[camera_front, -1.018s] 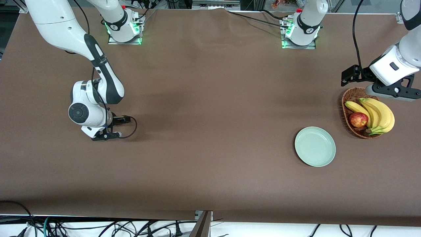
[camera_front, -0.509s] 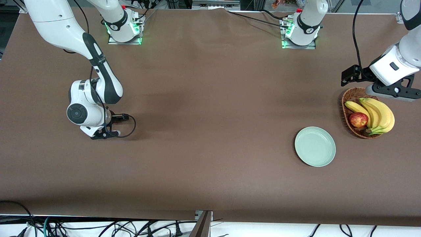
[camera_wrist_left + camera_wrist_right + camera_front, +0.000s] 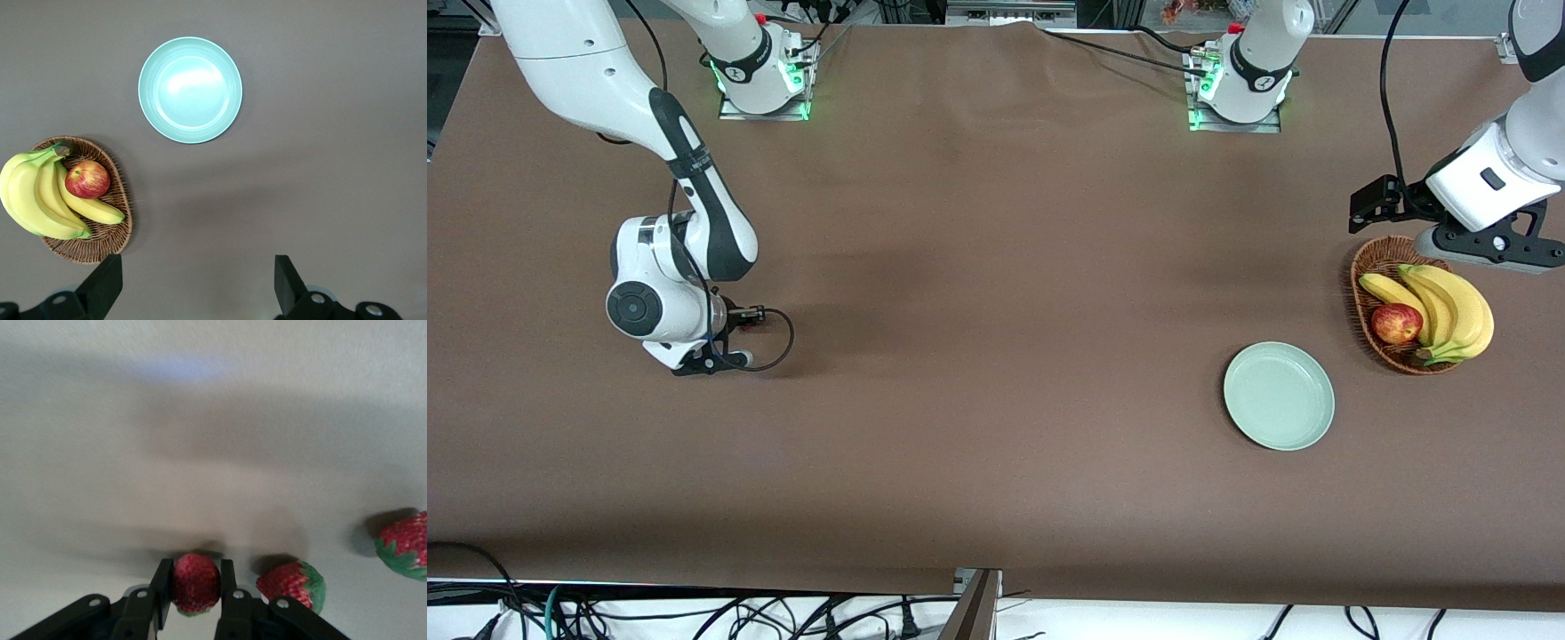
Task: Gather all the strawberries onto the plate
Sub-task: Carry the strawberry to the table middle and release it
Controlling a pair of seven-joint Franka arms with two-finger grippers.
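My right gripper is shut on one strawberry, its fingers on either side of the berry, low at the table surface. Two more strawberries lie on the table beside it, one close and one farther off. In the front view my right gripper is near the right arm's end of the table, and the arm hides the strawberries. The mint-green plate lies empty toward the left arm's end; it also shows in the left wrist view. My left gripper is open and empty, up over the table beside the basket.
A brown wicker basket with bananas and a red-yellow apple stands beside the plate, nearer the left arm's end. In the front view my left gripper hangs over the basket's rim. Cables hang along the table's front edge.
My right arm's hand has shifted slightly toward the right arm's end of the table. The left arm, plate and basket have not moved.
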